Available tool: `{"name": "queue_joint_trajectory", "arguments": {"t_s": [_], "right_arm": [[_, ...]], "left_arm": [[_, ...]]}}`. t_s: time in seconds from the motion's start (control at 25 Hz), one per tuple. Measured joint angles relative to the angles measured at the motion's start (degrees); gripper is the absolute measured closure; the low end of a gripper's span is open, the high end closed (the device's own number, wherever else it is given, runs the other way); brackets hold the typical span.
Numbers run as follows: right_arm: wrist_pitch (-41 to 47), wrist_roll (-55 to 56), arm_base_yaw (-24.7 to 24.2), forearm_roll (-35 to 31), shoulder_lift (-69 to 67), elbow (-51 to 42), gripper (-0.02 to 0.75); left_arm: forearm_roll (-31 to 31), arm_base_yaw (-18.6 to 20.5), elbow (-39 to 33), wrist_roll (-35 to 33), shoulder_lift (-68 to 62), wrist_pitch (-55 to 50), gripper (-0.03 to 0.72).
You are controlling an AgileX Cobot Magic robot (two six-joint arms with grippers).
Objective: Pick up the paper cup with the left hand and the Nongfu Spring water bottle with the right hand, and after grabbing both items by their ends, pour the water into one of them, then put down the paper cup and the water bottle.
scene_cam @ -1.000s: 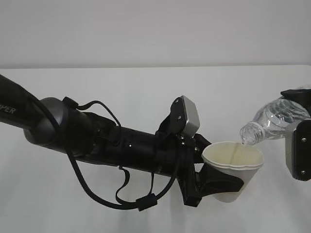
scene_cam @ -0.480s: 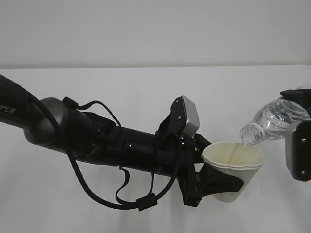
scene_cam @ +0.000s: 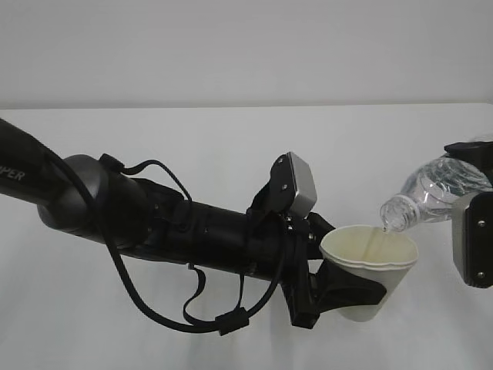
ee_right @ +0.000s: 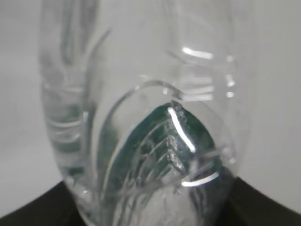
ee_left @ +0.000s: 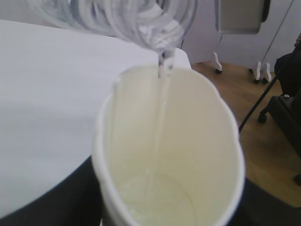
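Note:
My left gripper [scene_cam: 350,289] is shut on the white paper cup [scene_cam: 371,271], held upright above the table, its rim squeezed a little out of round. Over it my right gripper [scene_cam: 471,223] is shut on the Nongfu Spring water bottle [scene_cam: 435,193], which is tipped neck-down to the left with its mouth just above the cup's far rim. A thin clear stream of water [ee_left: 162,101] runs from the bottle mouth [ee_left: 165,49] into the paper cup [ee_left: 183,155], where a shallow pool lies on the bottom. The right wrist view is filled by the bottle's ribbed wall [ee_right: 155,117].
The white table [scene_cam: 231,154] stretches behind and below both arms. My left arm [scene_cam: 154,223] with its looped cables lies across the left half of the exterior view. In the left wrist view the table edge, wooden floor and chair legs [ee_left: 277,108] show beyond the cup.

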State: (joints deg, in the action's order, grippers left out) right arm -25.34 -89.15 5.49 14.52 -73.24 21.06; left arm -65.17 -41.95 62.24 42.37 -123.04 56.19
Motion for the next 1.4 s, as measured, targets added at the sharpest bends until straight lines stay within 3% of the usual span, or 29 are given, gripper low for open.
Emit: {"name": "queue_joint_trajectory", "arguments": {"t_s": [1.4], "right_arm": [[0.0,-1.1,0.0,0.1,0.0,0.0,0.335]], "left_arm": [[-0.3,0.0,0.0,0.0,0.0,0.0,0.26]]}}
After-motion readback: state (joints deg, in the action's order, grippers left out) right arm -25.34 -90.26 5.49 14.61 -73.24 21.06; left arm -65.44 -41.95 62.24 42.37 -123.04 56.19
